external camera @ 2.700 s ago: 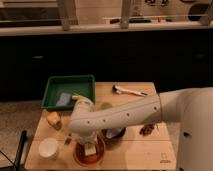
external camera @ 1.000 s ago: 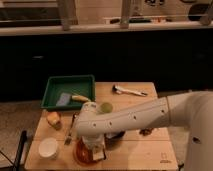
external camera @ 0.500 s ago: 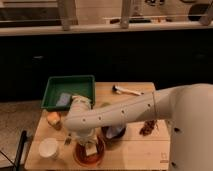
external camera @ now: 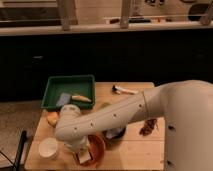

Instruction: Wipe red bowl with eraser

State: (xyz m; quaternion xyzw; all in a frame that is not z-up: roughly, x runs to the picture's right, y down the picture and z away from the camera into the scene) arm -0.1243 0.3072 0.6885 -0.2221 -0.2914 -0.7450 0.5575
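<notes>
Camera view, the only one:

- red bowl (external camera: 96, 146): shallow, round, reddish-brown, upright near the front-left edge of the wooden table (external camera: 137, 150). Only its right side and front rim show. The inside is mostly covered.
- eraser (external camera: 86, 158): small whitish block, low in the bowl at its front-left rim. It seems to touch the bowl, but the contact isn't clear.
- gripper (external camera: 81, 151): at the bowl's left rim, right at the eraser, pointing down from the end of the white arm (external camera: 115, 117). Can't tell whether it is clamped on the eraser or apart, as the arm's end and the shadow merge there.

Edges and room:
- white cup (external camera: 49, 148) is just left of the bowl, near the gripper, close to the table's left edge.
- dark bowl (external camera: 116, 133) is just right of and behind the red bowl, nearly touching it.
- Bare wood to the right of the red bowl, up to the front-right corner.
- brown clump (external camera: 148, 127) is well right of the bowls.
- green tray (external camera: 70, 78) is at back left and holds a grey-blue pad (external camera: 63, 99) and a yellowish long item (external camera: 81, 98).
- utensil (external camera: 124, 90) lies at the back edge.
- orange-ish round item (external camera: 51, 119) is at the left edge, behind the cup.

Hidden or cut off:
- The arm covers the table's middle and most of the dark bowl.
- The arm's big white body blocks the right side.
- The table's front edge is at the bottom of the view, and the bowl's front rim is nearly cut off there.
</notes>
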